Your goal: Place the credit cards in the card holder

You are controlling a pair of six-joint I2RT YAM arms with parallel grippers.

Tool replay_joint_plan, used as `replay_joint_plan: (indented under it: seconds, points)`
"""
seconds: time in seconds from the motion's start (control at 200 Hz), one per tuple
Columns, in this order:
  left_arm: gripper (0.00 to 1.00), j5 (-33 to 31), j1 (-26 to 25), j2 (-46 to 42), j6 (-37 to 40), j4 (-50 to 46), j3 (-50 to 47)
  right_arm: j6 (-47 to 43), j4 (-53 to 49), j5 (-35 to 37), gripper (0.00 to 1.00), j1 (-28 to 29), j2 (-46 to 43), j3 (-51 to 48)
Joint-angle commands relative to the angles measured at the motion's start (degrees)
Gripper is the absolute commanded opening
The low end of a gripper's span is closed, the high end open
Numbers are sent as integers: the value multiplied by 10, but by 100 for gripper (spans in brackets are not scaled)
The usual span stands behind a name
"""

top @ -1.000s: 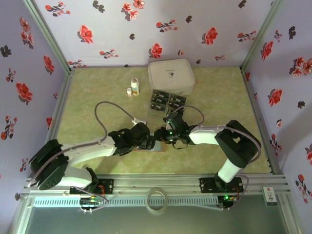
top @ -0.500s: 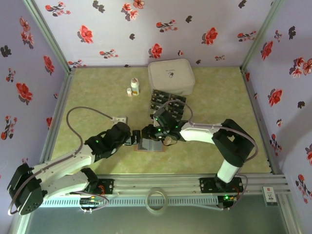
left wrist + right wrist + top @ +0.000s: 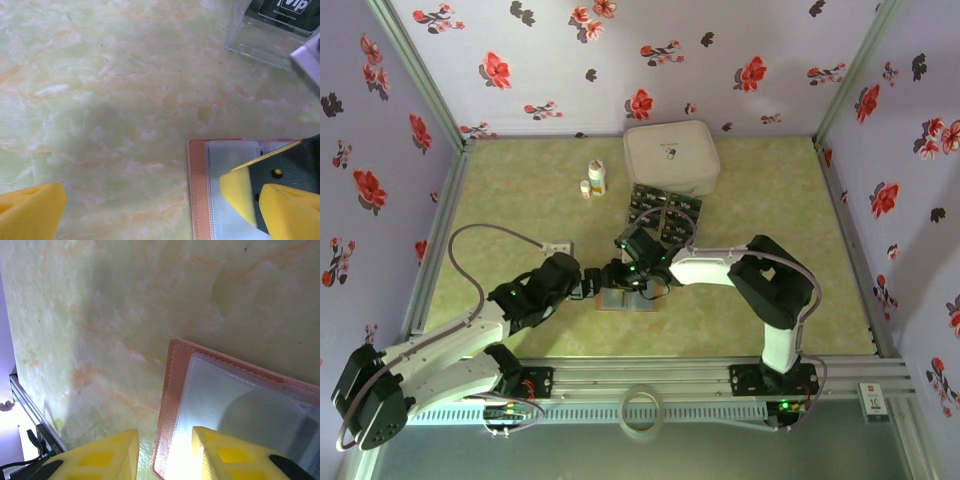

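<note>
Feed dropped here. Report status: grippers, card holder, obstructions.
Left gripper open, empty, one finger over the open card holder. Right gripper part open above its corner, nothing held. Credit cards by the white case. Both grippers crowd the holder.

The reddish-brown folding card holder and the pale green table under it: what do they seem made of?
The reddish-brown folding card holder looks like matte leather or imitation leather, stitched along its edge; its inner pockets look like glossy translucent plastic. The pale green table looks like smooth marble-patterned sheet or stone; I cannot tell which.
</note>
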Motion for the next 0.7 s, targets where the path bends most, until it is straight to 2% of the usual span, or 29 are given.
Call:
replay_joint_plan:
  seconds: [0.0, 0.185, 0.37, 0.565, 0.695]
  points:
    - [100, 5, 5, 18, -1, 1, -3, -39, -59, 33, 34, -7, -60, 13]
    - [100, 12, 5, 57, 6, 6, 7, -91, -164, 106, 37, -40, -150, -36]
    - [100, 15, 4, 86, 7, 14, 19, -136, -264, 197, 45, -68, -234, -96]
    - [100, 21, 3, 118, 12, 20, 42, -136, -260, 190, 48, -75, -247, -141]
    - [100, 25, 3, 141, 16, 23, 58, -127, -220, 173, 42, -74, -222, -157]
